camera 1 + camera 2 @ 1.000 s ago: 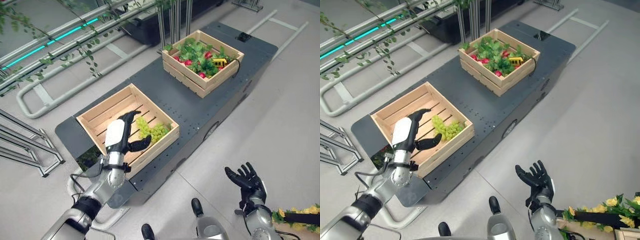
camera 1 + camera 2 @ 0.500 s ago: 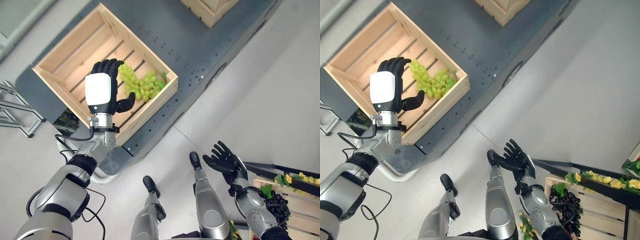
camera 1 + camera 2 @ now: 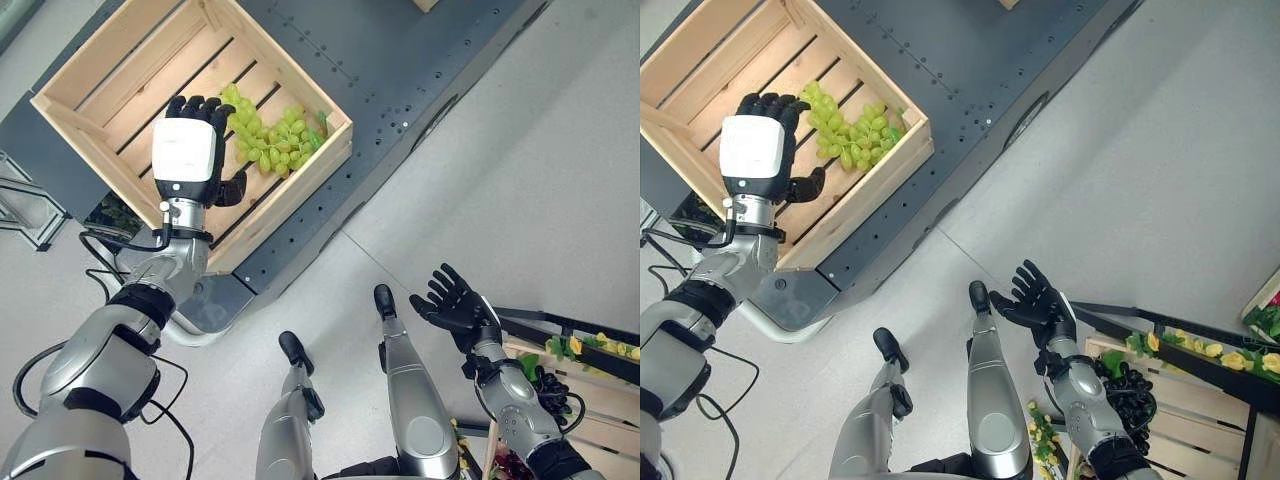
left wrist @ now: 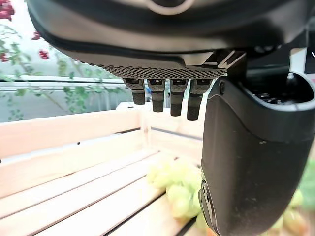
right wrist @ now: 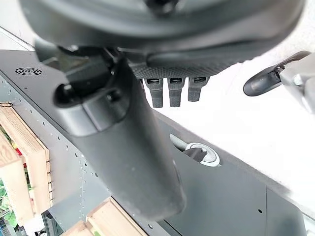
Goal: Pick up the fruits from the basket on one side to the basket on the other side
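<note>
A bunch of green grapes point(image 3: 268, 138) lies on the slats of a wooden crate point(image 3: 92, 72), in the crate's corner nearest the dark surface's point(image 3: 400, 60) long edge by the robot. The left hand point(image 3: 187, 152) hovers over the crate just beside the grapes, its fingers point(image 4: 162, 94) curled loosely downward and its thumb apart from them, gripping nothing. The right hand point(image 3: 1038, 301) is held palm-up with fingers spread above the pale floor point(image 3: 520, 180), well apart from the crate, next to a second crate holding dark grapes point(image 3: 1130, 395).
</note>
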Available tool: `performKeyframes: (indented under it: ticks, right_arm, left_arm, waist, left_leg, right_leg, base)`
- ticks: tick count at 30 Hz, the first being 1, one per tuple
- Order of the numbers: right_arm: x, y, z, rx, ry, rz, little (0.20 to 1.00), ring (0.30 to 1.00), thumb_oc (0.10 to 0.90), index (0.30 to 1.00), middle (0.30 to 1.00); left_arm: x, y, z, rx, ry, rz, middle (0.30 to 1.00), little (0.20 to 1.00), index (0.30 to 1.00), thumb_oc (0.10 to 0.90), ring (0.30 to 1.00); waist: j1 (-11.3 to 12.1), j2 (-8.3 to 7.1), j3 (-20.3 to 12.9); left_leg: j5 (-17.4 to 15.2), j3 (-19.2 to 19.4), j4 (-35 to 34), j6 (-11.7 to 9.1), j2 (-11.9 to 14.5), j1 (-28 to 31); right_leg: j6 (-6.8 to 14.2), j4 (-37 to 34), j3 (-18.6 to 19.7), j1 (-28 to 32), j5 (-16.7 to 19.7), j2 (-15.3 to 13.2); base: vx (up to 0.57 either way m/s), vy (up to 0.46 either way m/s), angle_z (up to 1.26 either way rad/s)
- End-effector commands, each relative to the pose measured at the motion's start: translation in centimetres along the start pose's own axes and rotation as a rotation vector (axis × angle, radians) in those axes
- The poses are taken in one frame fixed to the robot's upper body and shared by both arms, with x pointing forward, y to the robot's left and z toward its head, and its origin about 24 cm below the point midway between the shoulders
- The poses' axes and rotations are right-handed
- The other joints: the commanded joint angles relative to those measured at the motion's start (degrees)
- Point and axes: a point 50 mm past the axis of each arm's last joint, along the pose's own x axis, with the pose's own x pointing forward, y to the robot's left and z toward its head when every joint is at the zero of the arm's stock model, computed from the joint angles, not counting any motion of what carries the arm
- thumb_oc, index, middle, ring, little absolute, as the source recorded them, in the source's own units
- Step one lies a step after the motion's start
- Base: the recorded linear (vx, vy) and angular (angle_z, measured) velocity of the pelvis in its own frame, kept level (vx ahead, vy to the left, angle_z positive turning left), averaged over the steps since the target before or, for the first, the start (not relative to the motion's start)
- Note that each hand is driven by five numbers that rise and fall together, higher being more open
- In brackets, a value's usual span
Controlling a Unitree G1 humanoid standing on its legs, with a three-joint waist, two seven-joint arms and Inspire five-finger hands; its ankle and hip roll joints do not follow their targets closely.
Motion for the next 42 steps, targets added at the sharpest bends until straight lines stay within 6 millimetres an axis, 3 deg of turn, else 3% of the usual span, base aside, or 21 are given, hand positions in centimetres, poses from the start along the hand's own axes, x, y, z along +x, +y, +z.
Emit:
performKeyframes:
  ticks: [1, 15, 16, 23, 33, 42]
  right_arm:
    - [-0.4, 0.4, 2.0, 0.002, -0.13, 0.058, 0.9, 0.9, 0.8, 0.9, 0.9]
    - [-0.2, 1.4, 1.4, 0.04, -0.137, 0.068, 0.9, 0.9, 0.8, 0.9, 0.9]
    - [-0.3, 1.5, 1.2, 0.045, -0.133, 0.064, 0.9, 0.9, 0.8, 0.9, 0.9]
    - [-0.2, 1.7, 1.0, 0.059, -0.137, 0.069, 0.9, 0.9, 0.8, 0.9, 0.9]
    - [-0.1, 2.0, 1.2, 0.062, -0.147, 0.069, 0.9, 0.9, 0.8, 0.9, 0.9]
    - [0.6, 2.6, 1.7, 0.081, -0.172, 0.046, 0.9, 0.9, 0.8, 0.9, 0.9]
  left_arm:
    - [4.4, 6.0, -2.3, 0.112, 0.033, 0.27, 0.9, 0.9, 0.9, 0.8, 0.9]
    - [6.6, 6.7, 0.3, 0.164, -0.06, 0.285, 0.9, 0.9, 0.9, 0.8, 0.9]
    - [6.6, 6.5, 0.6, 0.168, -0.072, 0.278, 0.9, 0.9, 0.9, 0.8, 0.9]
    - [7.4, 5.9, 1.9, 0.217, -0.118, 0.171, 0.9, 0.9, 0.9, 0.8, 0.9]
    - [7.6, 4.4, 0.9, 0.308, 0.01, -0.142, 0.9, 0.9, 0.9, 0.8, 0.9]
    - [7.9, 4.0, 1.2, 0.348, 0.098, -0.207, 0.9, 0.9, 0.9, 0.8, 0.9]
  waist:
    - [-0.3, -2.86, -0.1]
    - [-1.4, -4.76, 0.5]
    - [-1.5, -4.7, 0.5]
    - [-2.2, -5.4, 0.5]
    - [-2.7, -5.81, 0.5]
    - [-2.1, -6.32, 0.5]
  left_leg:
    - [-5.0, -1.2, 12.5, 0.1, 1.7, -3.9]
    - [-5.0, 0.2, 14.4, -0.3, 2.9, -6.8]
    - [-6.2, -0.2, 14.9, -0.8, 3.1, -6.3]
    - [-6.1, 0.3, 16.0, -1.0, 3.7, -7.8]
    - [-5.6, 1.0, 15.3, -1.1, 3.8, -8.3]
    - [-5.4, 0.6, 16.9, -1.4, 4.2, -10.7]
  right_leg:
    - [-2.7, 2.7, -0.7, -1.0, 1.2, 1.6]
    - [-2.8, 1.0, -0.8, -1.6, 2.1, 2.1]
    - [-2.5, 1.2, -0.9, -0.8, 0.9, 2.2]
    - [-2.5, 0.9, -0.8, -1.4, 1.2, 2.5]
    - [-2.2, -1.2, -0.8, -1.4, 2.3, 2.4]
    - [-2.4, -1.3, -1.3, -2.5, 2.4, 2.3]
  base:
    - [-0.01, -0.015, 0.07]
    - [0.02, -0.021, 0.0]
    - [0.09, -0.007, -0.04]
    - [0.02, -0.004, -0.01]
    - [0.02, -0.008, -0.01]
    - [0.0, 0.0, 0.0]
